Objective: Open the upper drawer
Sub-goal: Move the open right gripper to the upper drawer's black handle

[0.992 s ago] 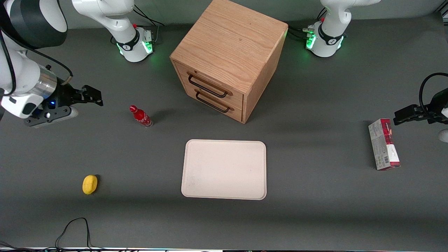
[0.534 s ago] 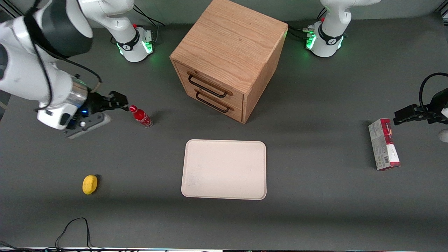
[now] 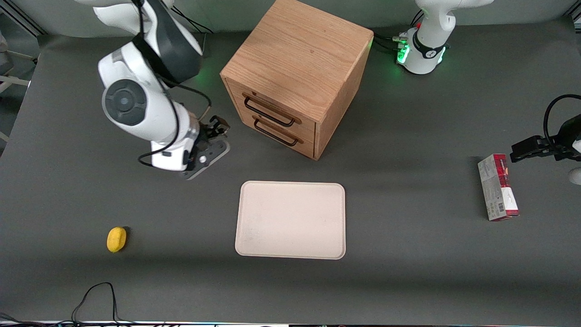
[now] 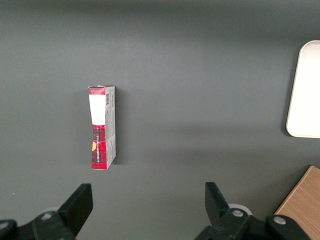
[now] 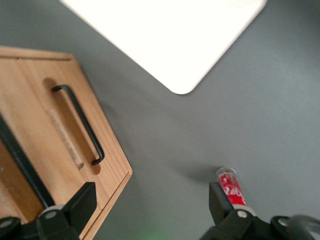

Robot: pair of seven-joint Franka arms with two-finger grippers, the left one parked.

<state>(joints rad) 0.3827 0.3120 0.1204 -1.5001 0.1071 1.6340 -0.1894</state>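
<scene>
The hand, fingers spread, hovers near the shut upper drawer, lining up with its handle.

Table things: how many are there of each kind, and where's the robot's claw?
Cabinet: 1, with 2 drawers, the upper drawer and the lower drawer, both closed
Tray: 1
Bottle: 1
Lemon: 1
Box: 1
Total: 5 things
The gripper is open, beside the cabinet, not touching either handle.
</scene>
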